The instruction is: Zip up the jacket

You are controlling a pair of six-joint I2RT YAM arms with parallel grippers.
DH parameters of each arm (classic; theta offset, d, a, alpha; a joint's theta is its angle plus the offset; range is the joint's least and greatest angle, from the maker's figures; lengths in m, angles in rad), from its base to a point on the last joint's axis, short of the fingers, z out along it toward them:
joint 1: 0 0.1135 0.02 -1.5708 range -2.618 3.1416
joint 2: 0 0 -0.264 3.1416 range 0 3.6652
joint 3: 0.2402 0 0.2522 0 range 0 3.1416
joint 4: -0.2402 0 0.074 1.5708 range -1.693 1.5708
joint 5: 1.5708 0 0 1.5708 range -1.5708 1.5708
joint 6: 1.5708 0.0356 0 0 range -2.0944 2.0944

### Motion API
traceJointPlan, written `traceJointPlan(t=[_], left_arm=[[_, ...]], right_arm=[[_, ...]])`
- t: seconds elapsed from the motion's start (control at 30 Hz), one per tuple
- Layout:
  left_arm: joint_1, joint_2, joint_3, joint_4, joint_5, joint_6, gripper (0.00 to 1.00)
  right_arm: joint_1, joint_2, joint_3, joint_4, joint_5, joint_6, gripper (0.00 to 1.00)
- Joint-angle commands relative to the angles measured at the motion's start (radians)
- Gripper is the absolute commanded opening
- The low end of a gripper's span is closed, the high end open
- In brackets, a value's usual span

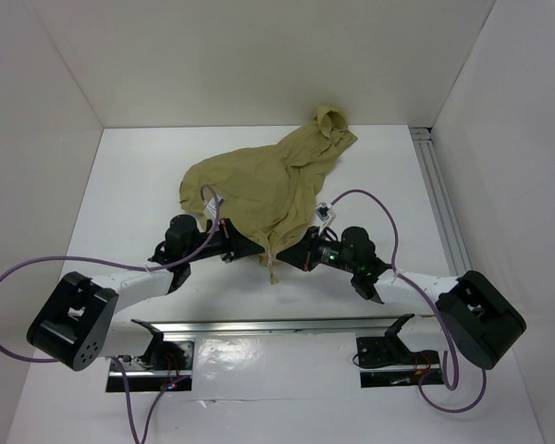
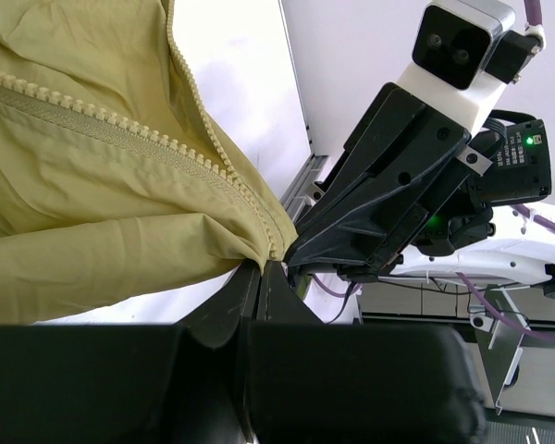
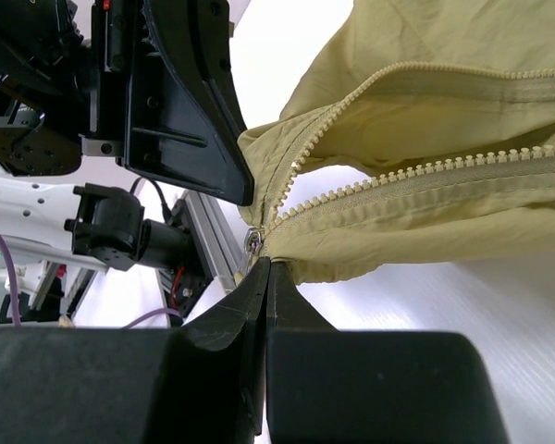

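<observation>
Jacket [image 1: 259,180]: heaped on the white table [image 1: 120,203], centre to far side; hood [image 1: 331,123] is at the far end, near the back wall; lower edge reaches toward my bases and hangs in a short tail between my two claws.

Left claw [image 2: 264,270]: clenched; fingers pressed together with a fold of the jacket's lower corner pinched at the tips; creases in the fabric converge on that point.

Right claw [image 3: 266,270]: clenched too; tips nipped on the jacket's bottom edge, directly below the metal slider [image 3: 254,242]; whether the pull tab itself sits between the pads, cannot tell.

Zipper teeth [image 3: 425,176]: two rows, parted; they run away from me as a widening V and join only at the slider, which sits at the bottom end of the track; white table shows through the gap.

Relative position: the claws face each other, tips just beside one another at the hem; the left finger's black flank lies against the fabric just above the slider in the right wrist view.

Aluminium rail [image 1: 441,208] runs along the table's right side, well apart from the jacket.
</observation>
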Motion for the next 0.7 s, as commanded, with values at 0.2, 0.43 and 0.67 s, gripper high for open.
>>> traceJointPlan(t=[0.2, 0.43, 0.67], left_arm=[[0.005, -0.024, 0.018, 0.05, -0.001, -0.003, 0.0], [0.005, -0.024, 0.018, 0.05, -0.001, -0.003, 0.0], [0.005, -0.014, 0.018, 0.05, -0.001, -0.003, 0.0]], right_arm=[[-0.005, -0.018, -0.001, 0.068, -0.016, 0.003, 0.0], [-0.005, -0.049, -0.011, 0.048, -0.007, 0.013, 0.0], [-0.005, -0.049, -0.011, 0.058, -0.007, 0.013, 0.0]])
